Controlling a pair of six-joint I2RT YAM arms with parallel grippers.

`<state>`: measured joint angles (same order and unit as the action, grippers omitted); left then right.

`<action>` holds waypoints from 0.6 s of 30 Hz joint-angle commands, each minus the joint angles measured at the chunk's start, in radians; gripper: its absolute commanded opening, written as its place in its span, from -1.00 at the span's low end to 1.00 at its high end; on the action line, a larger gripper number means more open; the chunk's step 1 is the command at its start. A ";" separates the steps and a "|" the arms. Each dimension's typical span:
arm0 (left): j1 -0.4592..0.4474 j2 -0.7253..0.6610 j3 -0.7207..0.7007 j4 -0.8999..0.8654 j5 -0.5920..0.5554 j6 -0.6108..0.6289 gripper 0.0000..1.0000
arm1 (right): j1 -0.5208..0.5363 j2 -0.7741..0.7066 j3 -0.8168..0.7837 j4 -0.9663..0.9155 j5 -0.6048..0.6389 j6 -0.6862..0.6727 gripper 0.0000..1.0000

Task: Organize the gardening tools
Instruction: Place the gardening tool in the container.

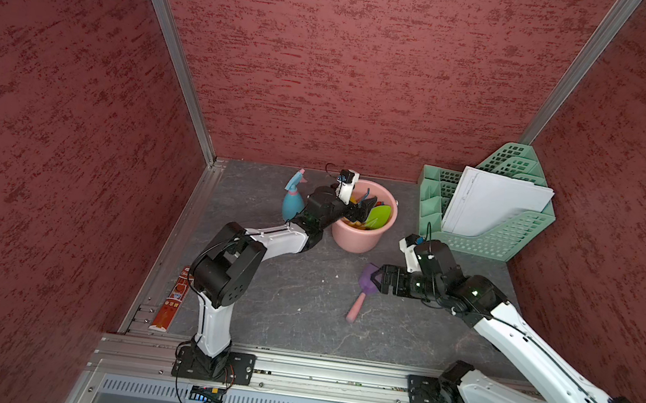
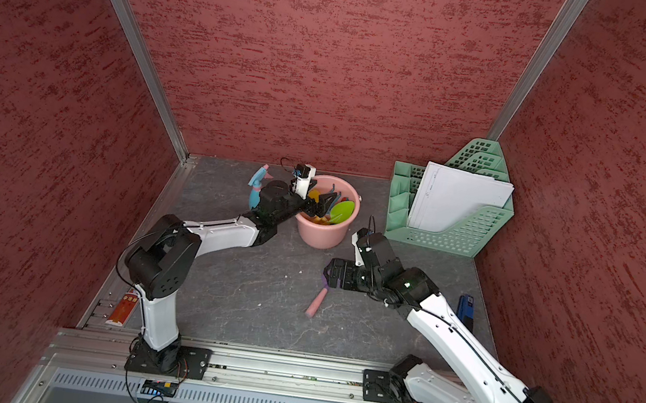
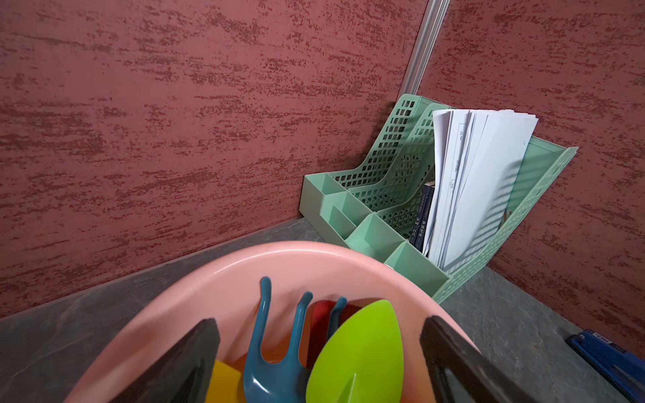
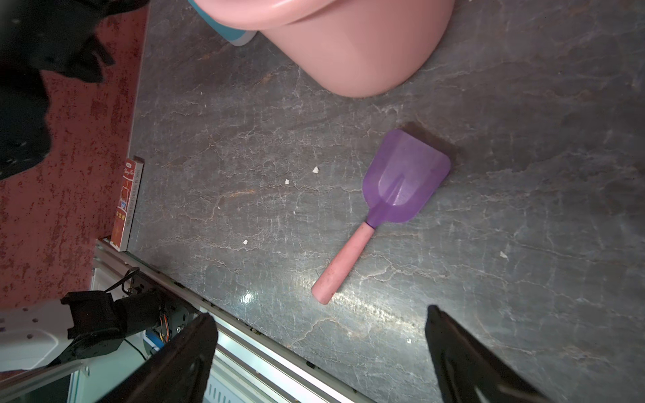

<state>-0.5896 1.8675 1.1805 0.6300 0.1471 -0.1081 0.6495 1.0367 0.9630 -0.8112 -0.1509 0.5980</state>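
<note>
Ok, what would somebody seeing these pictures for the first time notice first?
Probably the pink bucket near the back wall, holding bright toy tools, a green trowel and a blue fork sticking up, with the left tool open over it. Next, the purple spade lying alone on the grey table, with the open right tool above it.

Purple spade lying flat on table, blue fork, green trowel in pink bucket
</note>
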 commanded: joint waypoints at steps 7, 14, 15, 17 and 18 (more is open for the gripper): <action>-0.078 -0.401 -0.238 -0.142 -0.125 -0.001 1.00 | 0.061 0.036 -0.045 -0.024 0.075 0.207 0.97; -0.219 -0.726 -0.426 -0.514 -0.360 -0.067 0.99 | 0.211 0.111 -0.018 -0.060 0.183 0.358 0.97; -0.234 -0.762 -0.445 -0.551 -0.379 -0.081 0.99 | 0.228 0.136 -0.008 -0.061 0.185 0.364 0.97; -0.265 -0.843 -0.482 -0.629 -0.418 -0.119 0.99 | 0.259 0.200 0.014 -0.068 0.193 0.376 0.97; -0.275 -0.873 -0.493 -0.660 -0.432 -0.131 0.99 | 0.267 0.233 0.021 -0.066 0.192 0.377 0.97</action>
<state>-0.8440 1.0573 0.7147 0.1482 -0.1776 -0.1810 0.8860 1.2121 0.9428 -0.8619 -0.0143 0.9218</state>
